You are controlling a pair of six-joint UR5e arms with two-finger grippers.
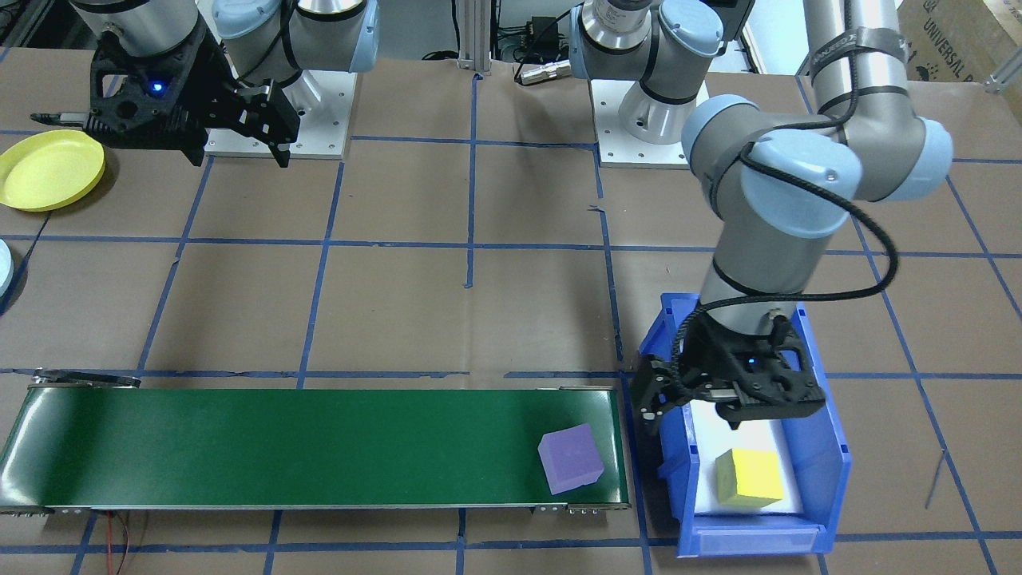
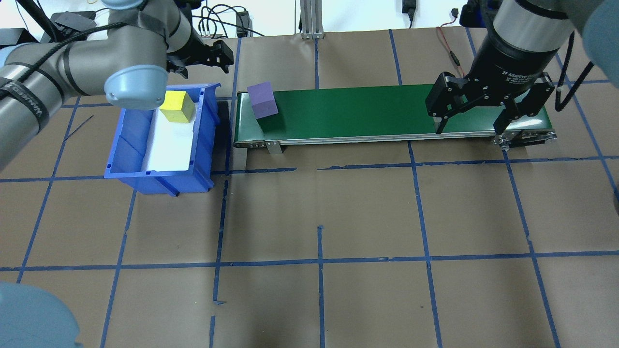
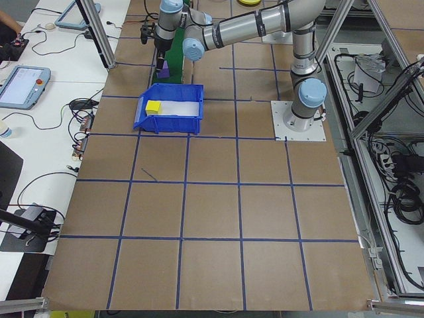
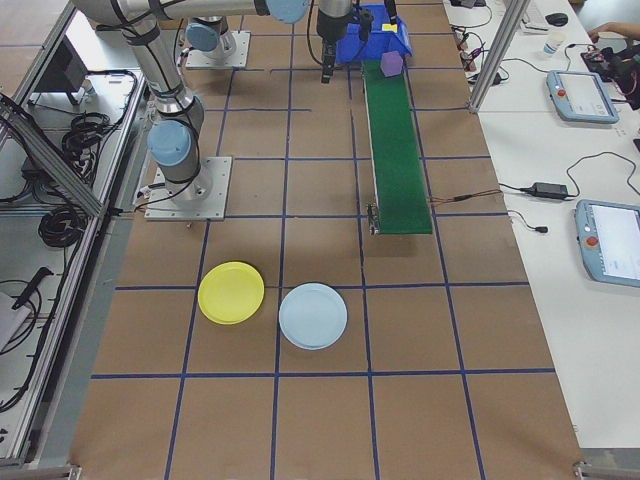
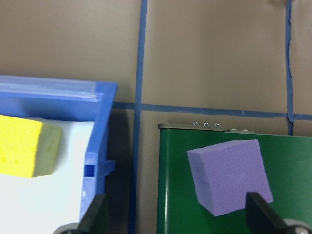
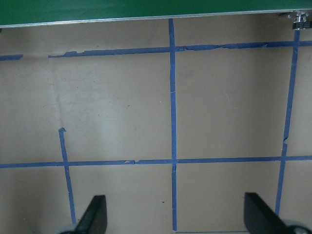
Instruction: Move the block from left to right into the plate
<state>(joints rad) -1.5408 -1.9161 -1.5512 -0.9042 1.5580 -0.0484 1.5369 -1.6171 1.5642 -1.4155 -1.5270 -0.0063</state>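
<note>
Two foam blocks: one purple block (image 1: 570,457), one yellow block (image 1: 747,477). Two plates: one yellow plate (image 4: 231,292), one light blue plate (image 4: 313,315). One blue bin (image 2: 126,140), one green conveyor belt (image 2: 367,108).

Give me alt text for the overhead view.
A purple block sits at the left end of a green conveyor belt, beside a blue bin holding a yellow block. Both grippers, left and right, hang open and empty.

Conveyor belt (image 2: 387,108) as landmark, overhead view. One block (image 2: 262,100) lies on its left end. A bin (image 2: 126,145) stands just beside that end, holding a second block (image 2: 177,107). Two plates (image 4: 231,292) (image 4: 313,315) lie side by side on the counter (image 2: 319,217), beyond the belt's opposite end.
</note>
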